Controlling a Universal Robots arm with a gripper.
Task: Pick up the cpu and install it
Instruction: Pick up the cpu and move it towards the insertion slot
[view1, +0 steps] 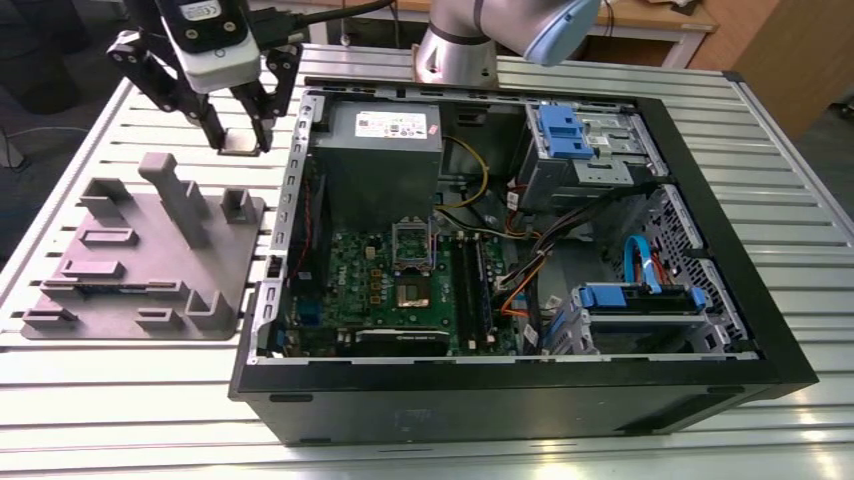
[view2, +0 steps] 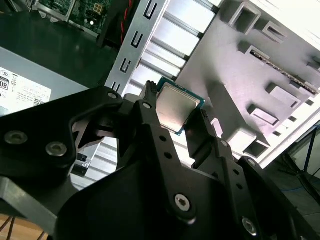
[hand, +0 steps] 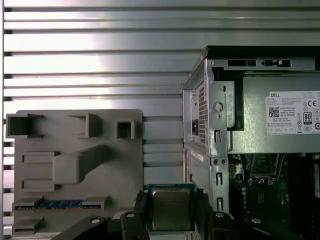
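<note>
The cpu (view1: 242, 143), a small square chip with a pale metal top, hangs above the ribbed table between the grey fixture (view1: 147, 250) and the open computer case (view1: 521, 400). My gripper (view1: 240, 138) is shut on it, one black finger on each opposite edge. Both wrist views show the cpu (view2: 175, 102) (hand: 171, 207) clamped flat between the fingers (view2: 197, 127) (hand: 139, 207). The metal-framed socket (view1: 411, 245) lies on the green motherboard inside the case, well toward the exterior view's right of the gripper and lower.
The case's metal side wall (view1: 296, 160) stands just beside the gripper. A big grey box with a white label (view1: 384, 150) fills the case's near corner. The fixture (hand: 75, 165) has raised posts and slots. Cables and blue drive bays (view1: 574, 130) crowd the case's far side.
</note>
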